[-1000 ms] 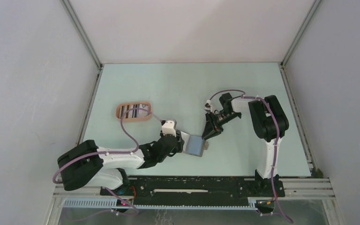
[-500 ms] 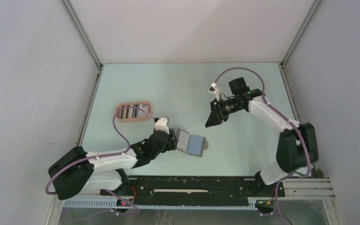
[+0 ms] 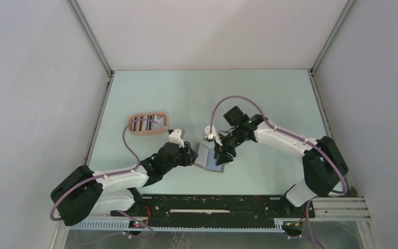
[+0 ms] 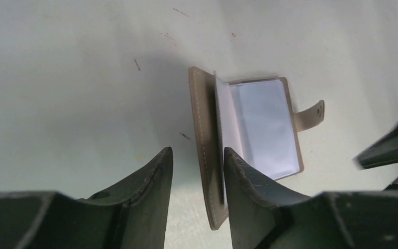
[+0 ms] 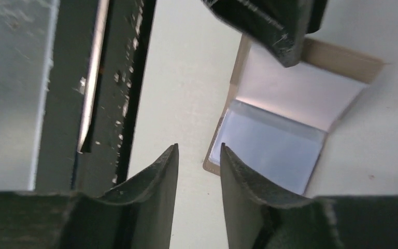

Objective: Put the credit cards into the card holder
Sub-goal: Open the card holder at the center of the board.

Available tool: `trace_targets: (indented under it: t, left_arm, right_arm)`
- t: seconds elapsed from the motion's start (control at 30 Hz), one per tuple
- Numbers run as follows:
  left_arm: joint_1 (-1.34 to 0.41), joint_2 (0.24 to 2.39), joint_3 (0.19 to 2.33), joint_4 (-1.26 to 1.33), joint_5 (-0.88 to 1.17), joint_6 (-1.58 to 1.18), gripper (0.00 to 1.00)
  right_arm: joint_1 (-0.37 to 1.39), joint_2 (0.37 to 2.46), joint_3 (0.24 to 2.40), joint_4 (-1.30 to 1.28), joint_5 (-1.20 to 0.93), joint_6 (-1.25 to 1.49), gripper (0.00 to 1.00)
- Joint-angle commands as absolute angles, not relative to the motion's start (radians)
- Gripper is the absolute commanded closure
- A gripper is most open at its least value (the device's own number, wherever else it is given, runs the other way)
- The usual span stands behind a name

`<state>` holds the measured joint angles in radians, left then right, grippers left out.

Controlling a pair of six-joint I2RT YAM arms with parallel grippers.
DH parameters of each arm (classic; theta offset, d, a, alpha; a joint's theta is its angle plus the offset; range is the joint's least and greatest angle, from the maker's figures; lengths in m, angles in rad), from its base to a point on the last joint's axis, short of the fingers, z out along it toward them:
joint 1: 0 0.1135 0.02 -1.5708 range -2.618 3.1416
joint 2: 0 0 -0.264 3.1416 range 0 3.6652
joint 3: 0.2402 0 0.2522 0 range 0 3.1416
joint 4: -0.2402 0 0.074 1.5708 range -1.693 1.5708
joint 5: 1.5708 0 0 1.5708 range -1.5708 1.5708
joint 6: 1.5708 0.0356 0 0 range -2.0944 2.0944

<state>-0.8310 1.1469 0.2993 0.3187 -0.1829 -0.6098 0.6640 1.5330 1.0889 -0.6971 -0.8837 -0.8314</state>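
Observation:
The salmon-pink card holder (image 3: 132, 127) sits at the left and holds several striped cards (image 3: 146, 123). A grey-brown folding wallet (image 3: 213, 162) lies open near the front middle, showing pale plastic sleeves (image 4: 264, 124) (image 5: 269, 145). My left gripper (image 3: 193, 154) (image 4: 197, 155) is open. The wallet's raised cover stands between its fingers, against the right finger and apart from the left one. My right gripper (image 3: 220, 157) (image 5: 198, 151) hovers over the wallet's near corner, with its fingers a little apart and empty. No loose card shows on the table.
The black base rail (image 5: 109, 78) runs along the near table edge, close to the wallet. Grey enclosure walls stand on both sides and at the back. The wallet's strap tab (image 4: 311, 113) sticks out on its right side.
My right arm rose and moved in over the wallet. My left gripper shifted slightly left, staying at the wallet's cover.

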Motion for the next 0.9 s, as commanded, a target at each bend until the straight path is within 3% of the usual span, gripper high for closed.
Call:
trace_targets:
  t: [0.0, 0.17, 0.5, 0.63, 0.87]
  left_arm:
    - [-0.821, 1.174, 0.26, 0.406, -0.124, -0.658, 0.55]
    - [-0.821, 1.222, 0.234, 0.502, -0.081, -0.715, 0.61]
    - [-0.821, 1.313, 0.237, 0.616, 0.004, -0.761, 0.74]
    - [-0.822, 1.358, 0.232, 0.693, 0.058, -0.796, 0.79]
    - [-0.821, 1.397, 0.218, 0.77, 0.052, -0.86, 0.79]
  right_arm:
    - [0.739, 1.584, 1.068, -0.582, -0.628, -0.866, 0.61]
    - [0.79, 1.677, 1.068, -0.528, -0.443, -0.852, 0.73]
    - [0.778, 1.756, 1.071, -0.466, -0.244, -0.779, 0.77]
    - [0.751, 1.739, 1.071, -0.461, -0.249, -0.764, 0.76]
    - [0.717, 1.63, 1.071, -0.512, -0.422, -0.776, 0.72]
